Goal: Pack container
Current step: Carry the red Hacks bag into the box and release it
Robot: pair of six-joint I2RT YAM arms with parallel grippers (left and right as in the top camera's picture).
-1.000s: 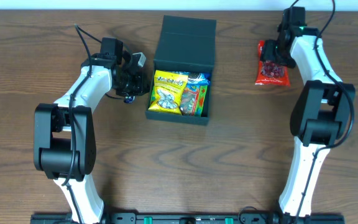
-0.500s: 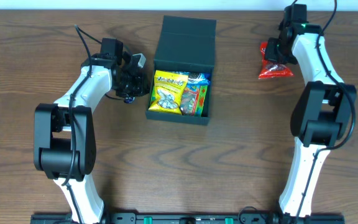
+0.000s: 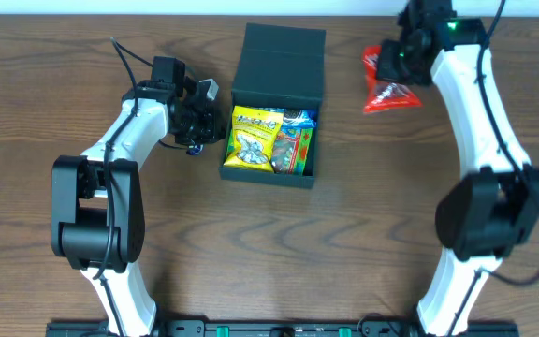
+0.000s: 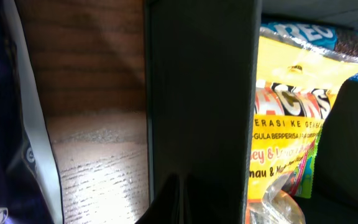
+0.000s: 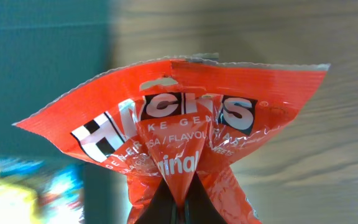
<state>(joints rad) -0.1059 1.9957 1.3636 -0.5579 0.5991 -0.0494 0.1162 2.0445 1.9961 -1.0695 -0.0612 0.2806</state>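
Observation:
The container (image 3: 275, 67) is a dark teal box at the table's middle back, its lid flapped open to the far side. Inside lie a yellow snack packet (image 3: 254, 139), a blue packet (image 3: 299, 117) and a colourful one (image 3: 295, 150). My left gripper (image 3: 211, 120) is shut, its tips against the box's left wall (image 4: 197, 93), nothing visible between the fingers (image 4: 169, 202). My right gripper (image 3: 402, 56) is shut on a red snack packet (image 3: 387, 89), which hangs off the table to the right of the lid. In the right wrist view the red packet (image 5: 179, 124) is pinched at its middle, with the container (image 5: 42, 62) to the left.
Both arm bases stand at the table's front edge (image 3: 269, 323). A white strip runs along the table's far edge (image 3: 157, 7). Brown wood tabletop (image 3: 279, 243) lies in front of the box.
The right gripper closed on the red packet, lifted it off the table and carried it left toward the container. The left arm has not moved.

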